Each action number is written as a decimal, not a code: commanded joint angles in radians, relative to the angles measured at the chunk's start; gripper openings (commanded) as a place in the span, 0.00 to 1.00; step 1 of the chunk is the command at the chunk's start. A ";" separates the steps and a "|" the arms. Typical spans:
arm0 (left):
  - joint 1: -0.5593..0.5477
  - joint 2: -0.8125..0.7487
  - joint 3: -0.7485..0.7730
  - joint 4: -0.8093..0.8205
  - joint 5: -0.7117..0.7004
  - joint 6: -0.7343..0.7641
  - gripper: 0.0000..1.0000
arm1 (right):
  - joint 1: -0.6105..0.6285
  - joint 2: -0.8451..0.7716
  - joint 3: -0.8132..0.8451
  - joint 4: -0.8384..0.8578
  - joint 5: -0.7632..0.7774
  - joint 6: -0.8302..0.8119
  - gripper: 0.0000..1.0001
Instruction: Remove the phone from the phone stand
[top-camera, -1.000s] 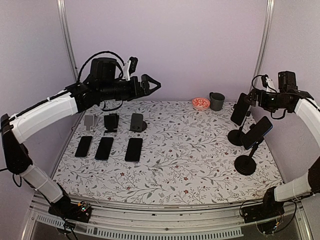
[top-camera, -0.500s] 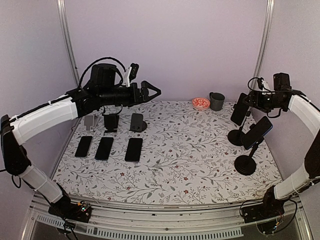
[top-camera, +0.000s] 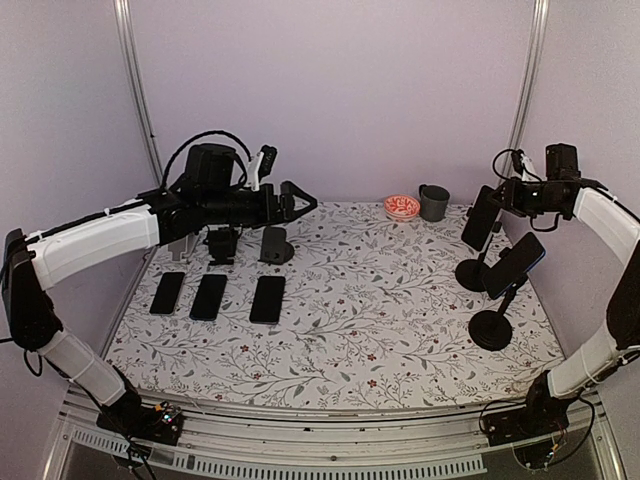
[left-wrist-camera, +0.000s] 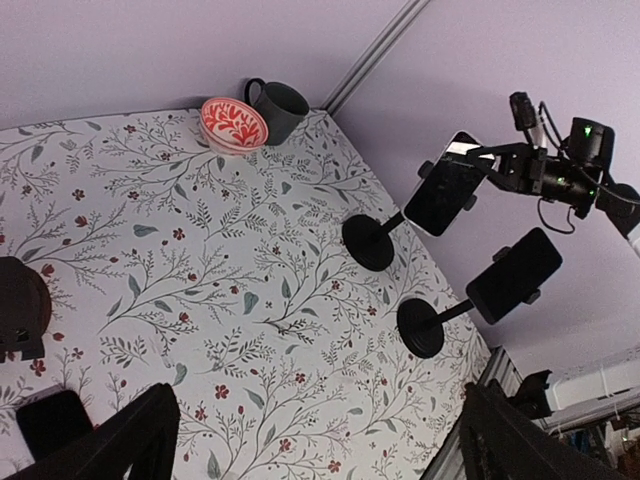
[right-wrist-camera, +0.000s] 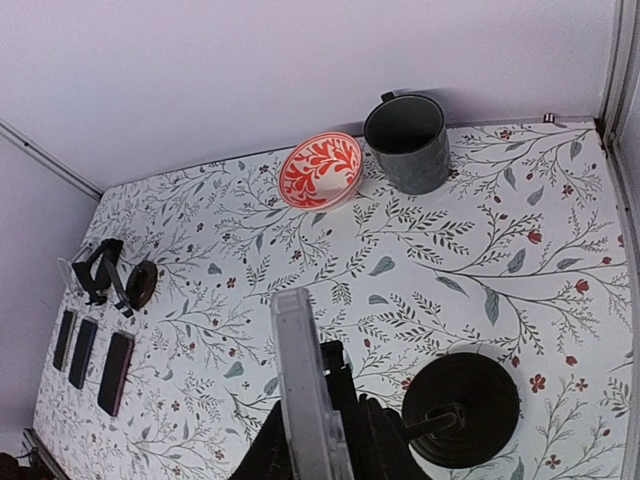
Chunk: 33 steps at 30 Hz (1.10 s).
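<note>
A dark phone (top-camera: 481, 219) sits tilted on the farther black phone stand (top-camera: 470, 275) at the right. My right gripper (top-camera: 500, 195) is at its upper edge. In the right wrist view the phone (right-wrist-camera: 305, 390) shows edge-on in a clear case, with my right gripper (right-wrist-camera: 320, 445) shut on it, one finger on each side, above the stand's round base (right-wrist-camera: 460, 408). A second phone (top-camera: 515, 265) rests on the nearer stand (top-camera: 490, 330). My left gripper (top-camera: 300, 198) hangs open and empty in the air over the back left.
A red patterned bowl (top-camera: 401, 207) and a dark mug (top-camera: 433, 202) stand at the back. Three phones (top-camera: 209, 296) lie flat at the left, with small desk stands (top-camera: 275, 245) behind them. The right wall is close to the right arm.
My right gripper has closed from open onto the top of the farther phone. The left arm has sunk a little, still open.
</note>
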 joint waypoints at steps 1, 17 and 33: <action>0.016 -0.011 -0.007 0.017 -0.007 0.023 0.99 | -0.004 0.015 0.037 0.032 -0.036 0.000 0.16; 0.012 -0.039 -0.056 0.025 -0.088 0.070 0.99 | 0.035 0.000 0.086 0.106 -0.225 0.002 0.00; 0.011 -0.159 -0.171 0.055 -0.266 0.144 0.99 | 0.297 -0.003 0.190 0.110 -0.207 0.045 0.00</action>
